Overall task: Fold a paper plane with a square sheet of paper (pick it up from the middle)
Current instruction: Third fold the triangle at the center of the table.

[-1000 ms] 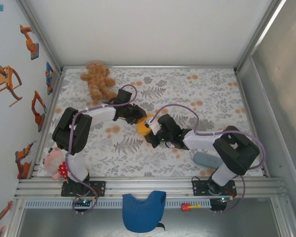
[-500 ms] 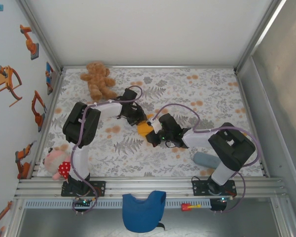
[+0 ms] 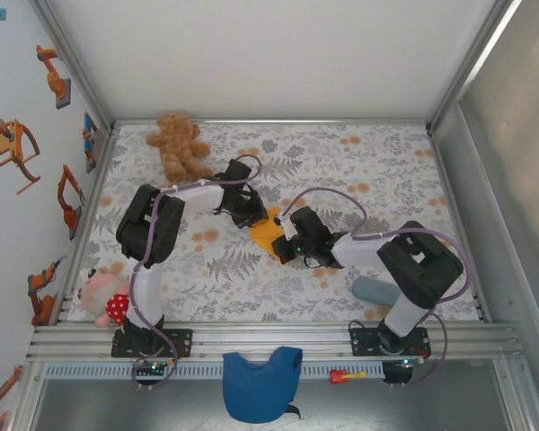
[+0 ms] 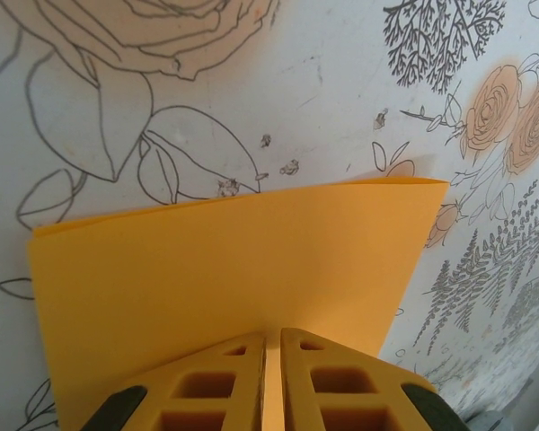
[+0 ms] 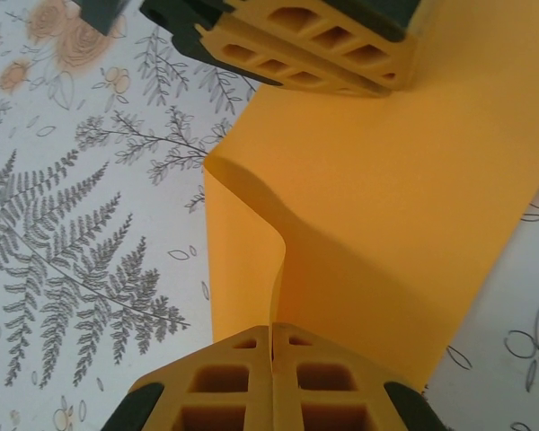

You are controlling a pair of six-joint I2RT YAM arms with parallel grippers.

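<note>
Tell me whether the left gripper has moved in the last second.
Yes. The left gripper has moved slightly down, toward the table.

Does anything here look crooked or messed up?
Yes. The orange paper, pressed down by the left gripper and pinched by the right gripper, isn't flat. Near the right gripper one edge bulges into a soft wave instead of lying smooth.

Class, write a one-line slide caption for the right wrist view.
Right gripper pinches and left gripper presses down the orange sheet of paper over the floral tablecloth.
</note>
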